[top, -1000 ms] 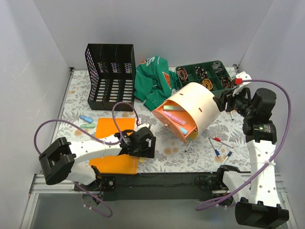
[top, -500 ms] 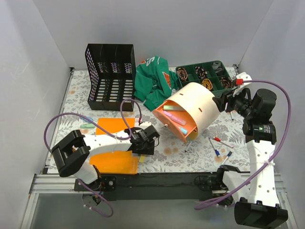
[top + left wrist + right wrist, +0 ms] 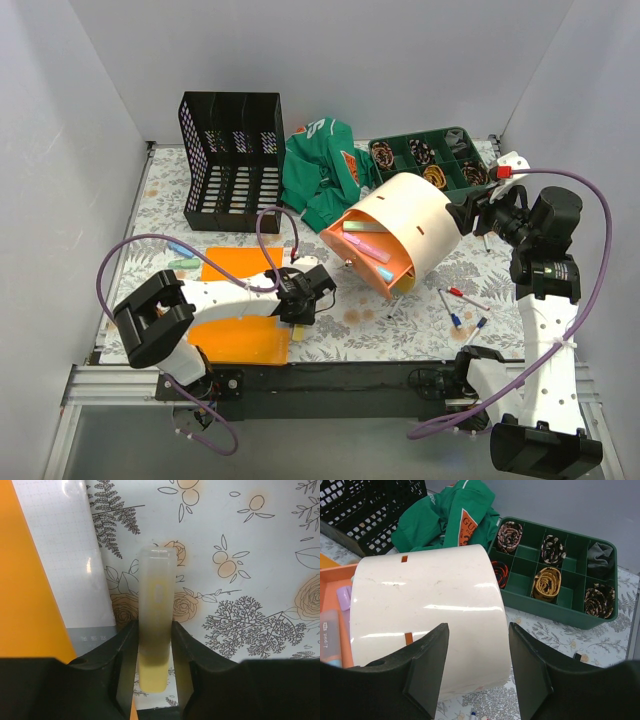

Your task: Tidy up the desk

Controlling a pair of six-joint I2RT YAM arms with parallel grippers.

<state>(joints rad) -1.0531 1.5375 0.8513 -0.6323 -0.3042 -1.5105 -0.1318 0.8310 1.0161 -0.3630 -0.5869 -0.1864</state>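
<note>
Two arms worked the desk [image 3: 400,325], a wide flat top in a white cover printed with ferns and orange flowers that filled the whole scene under the clutter. At far left stood a black file rack [image 3: 232,160]. Nearer, a blue marker [image 3: 180,247] and a green marker [image 3: 184,263] lay loose beside an orange folder [image 3: 240,342].

Just right of that folder, the left gripper [image 3: 300,305] was down at the cover. In the wrist view, both fingers pressed the sides of a yellow highlighter [image 3: 156,600], clenched on its rear part, with most of the barrel reaching out beyond the tips.

The step in hand looked like picking this highlighter up to store it. With so much barrel overhanging, the hold had to be firm before any lift, or the pen could pivot between the pads. A straight rise, clear of the folder's edge, seemed wise before any turn to the right.

Behind the middle lay a crumpled green garment [image 3: 318,170]. Right of it a cream cylindrical holder [image 3: 412,228] was tipped on its side, its orange insert [image 3: 362,255] already carrying several markers and facing the left arm: the likely target. A few pens [image 3: 458,303] lay on the near right, and a green divided tray [image 3: 555,611] of rolled ties sat at far right.

The right gripper [image 3: 477,630] sat at the holder's closed end, jaws apart with nothing in the gap. It would best stay steady during the drop.
</note>
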